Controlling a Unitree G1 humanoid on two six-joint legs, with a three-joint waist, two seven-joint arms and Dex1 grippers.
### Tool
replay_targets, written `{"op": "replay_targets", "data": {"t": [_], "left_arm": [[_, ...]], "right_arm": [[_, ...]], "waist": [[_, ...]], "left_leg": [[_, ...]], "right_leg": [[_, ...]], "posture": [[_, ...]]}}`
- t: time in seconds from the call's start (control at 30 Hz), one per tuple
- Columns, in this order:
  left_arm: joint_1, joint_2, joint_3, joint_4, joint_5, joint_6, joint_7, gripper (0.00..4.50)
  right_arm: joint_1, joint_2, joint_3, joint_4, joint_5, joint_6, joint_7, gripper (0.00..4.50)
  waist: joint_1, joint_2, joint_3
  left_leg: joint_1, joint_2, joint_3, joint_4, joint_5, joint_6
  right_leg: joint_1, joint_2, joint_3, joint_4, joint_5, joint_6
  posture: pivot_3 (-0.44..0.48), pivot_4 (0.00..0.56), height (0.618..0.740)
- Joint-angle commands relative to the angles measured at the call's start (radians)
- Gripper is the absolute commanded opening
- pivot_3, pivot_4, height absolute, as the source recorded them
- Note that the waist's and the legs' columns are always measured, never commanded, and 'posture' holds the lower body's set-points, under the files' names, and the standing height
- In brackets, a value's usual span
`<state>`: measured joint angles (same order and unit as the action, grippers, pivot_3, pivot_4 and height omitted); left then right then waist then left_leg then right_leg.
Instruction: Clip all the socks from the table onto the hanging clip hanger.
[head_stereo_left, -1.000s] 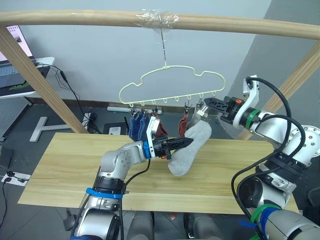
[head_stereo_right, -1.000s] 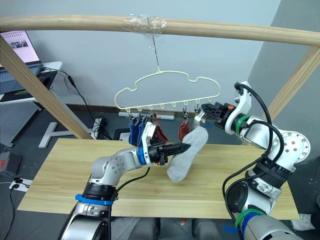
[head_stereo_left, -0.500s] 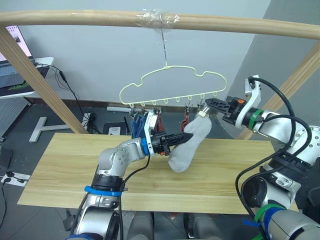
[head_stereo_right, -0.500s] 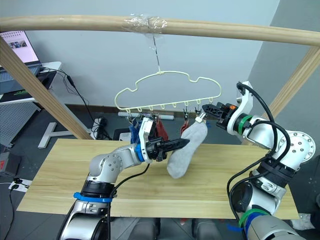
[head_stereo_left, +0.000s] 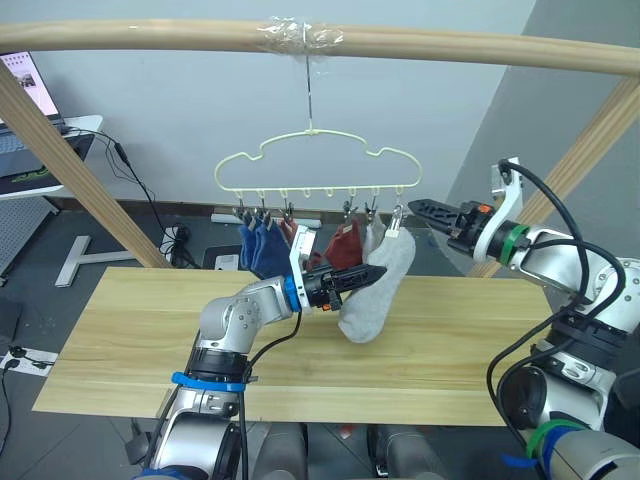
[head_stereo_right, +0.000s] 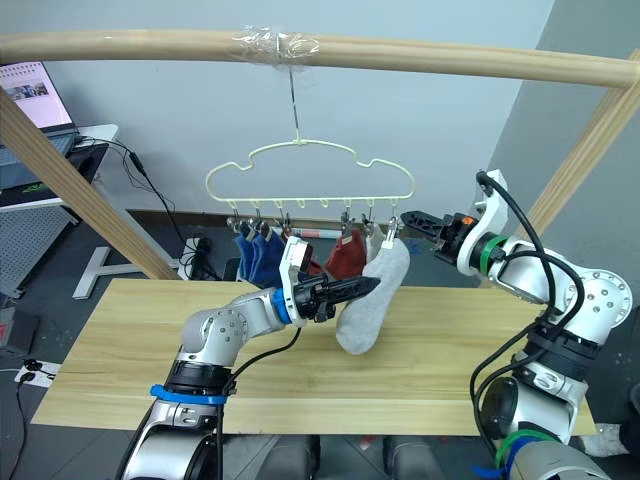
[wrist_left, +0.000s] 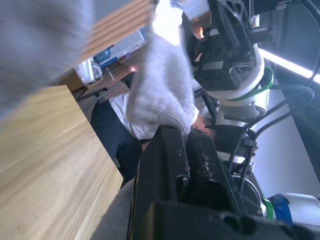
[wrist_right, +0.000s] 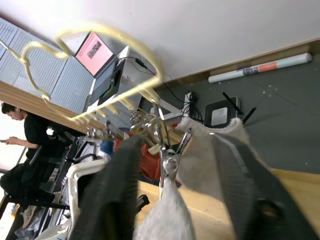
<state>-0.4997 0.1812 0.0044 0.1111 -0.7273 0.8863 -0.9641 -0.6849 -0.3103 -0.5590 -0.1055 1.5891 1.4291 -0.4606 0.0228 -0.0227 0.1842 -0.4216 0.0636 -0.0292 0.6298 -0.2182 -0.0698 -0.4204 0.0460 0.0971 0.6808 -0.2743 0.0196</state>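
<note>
Six short ankle socks are off the long light yellowish plank table (head_stereo_left: 120, 330) and up at the thin pale yellow wavy wire clip hanger (head_stereo_left: 310, 160), which hangs by its hook from a round wooden pole (head_stereo_left: 420, 45) wrapped there in clear tape: two blue socks (head_stereo_left: 256, 248) at the robot's left end, rust red socks (head_stereo_left: 344, 245) in the middle, one light grey sock partly hidden behind, and the last light grey sock (head_stereo_left: 378, 295) hanging from the rightmost dark metal clip (wrist_right: 170, 159). Left gripper (head_stereo_left: 366, 275): black fingers clenched on the middle of this last grey sock, holding it out slantwise above the table. Right gripper (wrist_right: 170, 150): fingers partly open and still opening, either side of the clip, touching neither clip nor sock, as far as the blurred wrist view allows. Risk: the clip's bite on the cuff looks shallow, so a pull from the left gripper before letting go could drag the sock out or swing the hanger. Surroundings: a slanted wooden frame post (head_stereo_left: 70, 160) on each side, a laptop on a side desk (head_stereo_left: 25, 120), cables on the dark floor (head_stereo_left: 165, 225), a person seated in the background (wrist_right: 27, 135). Nothing stands between the grippers and the hanger.
</note>
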Motion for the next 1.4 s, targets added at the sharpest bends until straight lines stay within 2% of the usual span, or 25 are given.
{"op": "replay_targets", "data": {"t": [0.03,0.1,0.13,0.37,0.53,0.6,0.7,0.8,1.0,1.2,1.3,1.4], "left_arm": [[-0.003,-0.012,-0.016,-0.041,-0.021,-0.009,-0.011,0.0],[-0.005,-0.021,-0.027,-0.033,-0.014,-0.008,-0.01,0.0],[-0.008,-0.03,-0.03,-0.023,-0.015,-0.002,-0.004,0.27],[-0.017,-0.042,-0.061,0.026,0.011,-0.008,0.004,2.32],[0.049,0.063,-0.115,0.054,0.077,-0.029,-0.051,3.98],[0.065,0.099,-0.119,0.048,0.087,-0.043,-0.072,4.48],[0.086,0.18,-0.074,0.061,0.115,-0.091,-0.078,4.48],[0.112,0.311,-0.021,0.067,0.141,-0.144,-0.114,4.48],[0.161,0.472,0.105,0.007,0.141,-0.221,-0.142,4.48],[0.159,0.642,0.237,0.027,0.27,-0.37,-0.011,4.48],[0.188,0.706,0.276,0.037,0.316,-0.418,0.017,4.48],[0.301,0.759,0.315,0.054,0.372,-0.445,0.041,4.48]], "right_arm": [[0.021,-0.066,0.06,-0.028,0.139,-0.094,-0.02,3.7],[0.038,-0.116,0.087,-0.053,0.181,-0.151,-0.029,4.42],[0.048,-0.149,0.097,-0.071,0.182,-0.169,-0.029,4.49],[0.132,-0.305,0.179,-0.152,0.175,-0.268,0.014,4.5],[0.239,-0.375,0.21,-0.259,0.127,-0.309,0.067,4.5],[0.269,-0.405,0.222,-0.288,0.1,-0.319,0.1,4.5],[0.358,-0.442,0.227,-0.359,0.037,-0.33,0.165,4.5],[0.474,-0.485,0.22,-0.431,-0.04,-0.338,0.239,4.5],[0.632,-0.587,0.186,-0.539,-0.222,-0.375,0.421,4.5],[0.858,-0.72,0.086,-0.697,-0.534,-0.518,0.737,4.5],[0.918,-0.717,0.04,-0.7,-0.59,-0.545,0.793,4.5],[0.882,-0.669,0.041,-0.688,-0.576,-0.548,0.758,4.5]], "waist": [[-0.001,0.0,0.0],[-0.001,0.0,0.0],[-0.001,0.0,0.0],[-0.003,0.0,0.0],[-0.01,0.0,0.0],[-0.017,0.0,0.0],[-0.019,0.0,0.0],[-0.019,0.0,-0.001],[-0.021,0.0,-0.001],[-0.005,0.0,0.0],[-0.004,-0.001,0.0],[-0.003,-0.001,-0.001]], "left_leg": [[0.0,0.0,0.0,0.0,0.0,0.0],[0.0,0.0,0.0,0.0,0.0,0.0],[0.0,0.0,0.0,0.0,0.0,0.0],[0.0,0.0,0.001,0.0,0.0,0.0],[0.0,0.0,0.001,0.0,0.0,0.0],[0.001,0.001,0.001,0.0,0.0,0.0],[0.001,0.001,0.001,0.001,0.0,0.0],[0.001,0.001,0.0,0.001,0.0,0.0],[0.002,0.001,0.002,0.001,0.0,0.0],[0.002,0.001,0.001,0.0,0.0,0.0],[0.003,0.001,0.002,0.0,0.0,0.0],[0.004,0.0,0.004,0.0,0.0,0.0]], "right_leg": [[0.0,0.0,0.0,0.0,0.0,0.0],[0.0,0.0,0.0,0.0,0.0,0.0],[0.0,0.0,0.0,0.0,0.0,0.0],[0.0,0.0,0.001,0.0,0.0,0.001],[0.0,0.001,0.002,0.0,0.0,0.001],[0.0,0.001,0.002,0.0,0.0,0.0],[0.0,0.001,0.002,0.0,0.0,0.001],[0.0,0.001,0.001,0.0,0.0,0.001],[0.0,0.0,0.002,0.0,0.0,0.001],[0.0,0.0,0.001,0.0,0.0,0.001],[0.0,0.0,0.001,0.0,-0.001,0.001],[0.001,-0.003,0.003,0.0,0.0,0.001]], "posture": [[0.138,0.152,0.74],[0.131,0.145,0.74],[0.124,0.142,0.74],[0.103,0.132,0.74],[0.105,0.129,0.74],[0.105,0.129,0.74],[0.121,0.13,0.74],[0.143,0.132,0.74],[0.157,0.136,0.74],[0.19,0.146,0.74],[0.19,0.146,0.74],[0.218,0.14,0.74]]}}
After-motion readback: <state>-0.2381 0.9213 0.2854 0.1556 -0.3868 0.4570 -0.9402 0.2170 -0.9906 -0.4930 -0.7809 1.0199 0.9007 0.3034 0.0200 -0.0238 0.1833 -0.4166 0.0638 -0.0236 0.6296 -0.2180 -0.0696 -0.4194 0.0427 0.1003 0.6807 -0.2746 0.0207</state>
